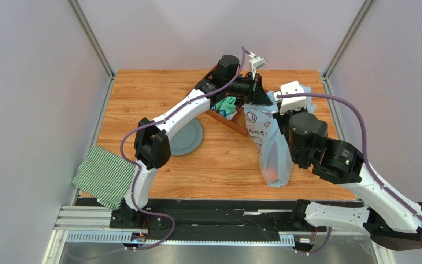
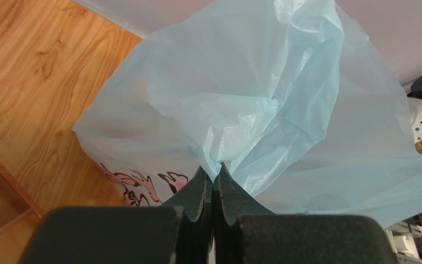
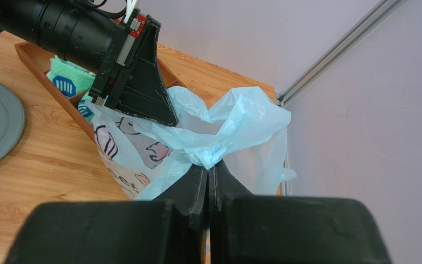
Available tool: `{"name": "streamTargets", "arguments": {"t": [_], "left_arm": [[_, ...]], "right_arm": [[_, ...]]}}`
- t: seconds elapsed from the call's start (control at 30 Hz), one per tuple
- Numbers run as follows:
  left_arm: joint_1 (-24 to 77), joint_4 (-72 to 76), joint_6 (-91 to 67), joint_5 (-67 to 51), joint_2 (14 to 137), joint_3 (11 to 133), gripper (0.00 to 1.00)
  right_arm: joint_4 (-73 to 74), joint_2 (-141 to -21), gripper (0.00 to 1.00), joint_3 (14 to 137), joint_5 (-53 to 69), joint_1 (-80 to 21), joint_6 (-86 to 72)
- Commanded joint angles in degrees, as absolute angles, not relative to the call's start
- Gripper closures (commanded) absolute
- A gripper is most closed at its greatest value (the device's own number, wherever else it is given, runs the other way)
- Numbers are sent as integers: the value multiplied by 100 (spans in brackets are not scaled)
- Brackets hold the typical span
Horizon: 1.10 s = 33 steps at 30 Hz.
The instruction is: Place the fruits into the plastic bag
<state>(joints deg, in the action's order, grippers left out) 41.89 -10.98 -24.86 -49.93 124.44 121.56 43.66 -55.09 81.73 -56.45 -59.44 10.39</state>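
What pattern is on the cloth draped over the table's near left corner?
Thin green and white stripes run across the folded cloth; it shows best in the top external view.

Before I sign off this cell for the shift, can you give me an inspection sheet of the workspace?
Surface: wooden table, no loose fruit seen.
Job's things: plastic bag held up, orange shape showing through its bottom.
Clutter: grey plate, striped cloth, wooden tray holding teal cloth.
Grippers: left gripper and right gripper both shut on the bag's top.
Cables: purple cables along both arms.
Surroundings: pale walls, metal frame posts.
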Motion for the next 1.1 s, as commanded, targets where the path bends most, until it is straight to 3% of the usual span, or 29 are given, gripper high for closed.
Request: {"name": "streamTargets", "arguments": {"t": [0.0, 0.13, 0.2, 0.23, 0.27, 0.33, 0.37, 0.43, 0.5, 0.63, 0.77, 1.07], "left_arm": [[4166, -1213, -2206, -4878, 12489, 12305, 94], [4166, -1248, -2066, -4738, 12384, 12208, 92], [4166, -1265, -2004, -4694, 12358, 12217, 84], [4166, -1283, -1987, -4685, 12340, 12225, 78], [4166, -1292, -1943, -4658, 12322, 12217, 56], [4166, -1353, -1873, -4536, 12244, 12182, 37], [4166, -1362, -1794, -4474, 12200, 12156, 24], [4166, -1310, -1653, -4211, 11981, 11928, 11], [4157, -1161, -1565, -3835, 11665, 11585, 5], [3974, -389, -1800, -3481, 10988, 10742, 4], [3666, 753, -2240, -3305, 10337, 9715, 4], [2831, 1485, -2847, -3472, 9642, 8984, 2]], "right_arm": [[4061, -5493, 98, 7972, -5748, -5897, 941], [4061, -5493, 94, 7919, -5687, -5897, 888], [4052, -5502, 87, 7928, -5625, -5889, 870], [4060, -5511, 84, 7936, -5599, -5889, 870], [4061, -5519, 73, 7945, -5590, -5889, 870], [4061, -5537, 55, 7945, -5546, -5897, 853], [4061, -5537, 39, 7945, -5476, -5889, 844], [4069, -5502, 21, 7954, -5309, -5871, 774], [4069, -5467, 15, 7980, -4906, -5828, 703], [4078, -5370, 9, 8103, -3677, -5285, 423], [4078, -5501, 8, 8235, -1904, -4300, 36], [3394, -5809, 8, 8271, 374, -2349, -790]]}}
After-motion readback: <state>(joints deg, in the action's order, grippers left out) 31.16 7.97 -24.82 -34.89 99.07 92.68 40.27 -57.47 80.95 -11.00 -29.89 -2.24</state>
